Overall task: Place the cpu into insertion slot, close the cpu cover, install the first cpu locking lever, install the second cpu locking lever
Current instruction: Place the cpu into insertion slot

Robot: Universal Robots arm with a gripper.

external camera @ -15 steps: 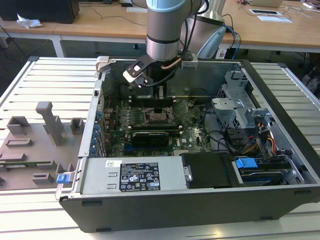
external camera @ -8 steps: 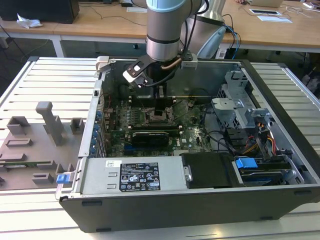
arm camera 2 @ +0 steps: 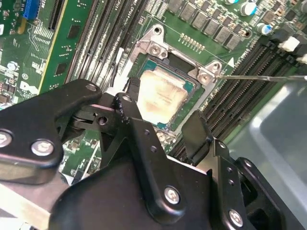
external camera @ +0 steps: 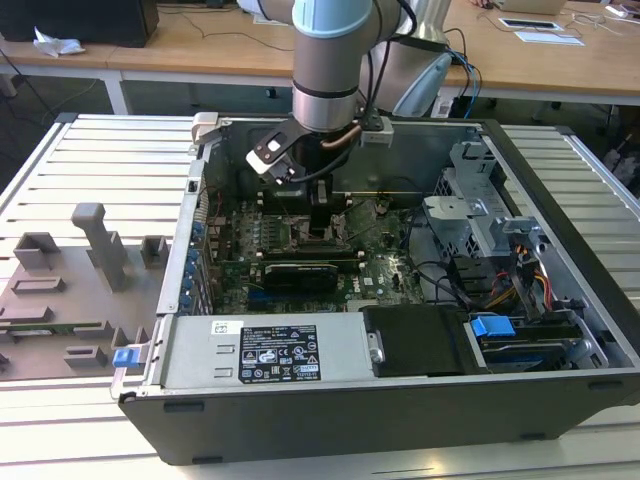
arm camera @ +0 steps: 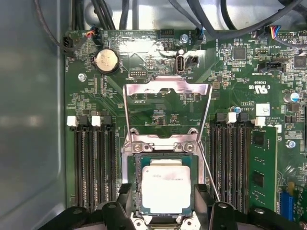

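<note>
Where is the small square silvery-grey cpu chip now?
In the first wrist view the cpu lies flat in the black-rimmed insertion slot on the green circuit board, with the silvery metal cpu cover swung open beside it.

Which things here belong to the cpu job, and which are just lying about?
Job: cpu, insertion slot, cpu cover, locking lever, gripper.
Lying about: coin battery, memory slots, cables, grey blocks.

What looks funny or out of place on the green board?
The cpu cover stands flipped open instead of lying over the cpu, which sits flat in the insertion slot. A thin metal lever slants loose beside it. In the second wrist view, the cpu's top looks blotchy and stained.
</note>
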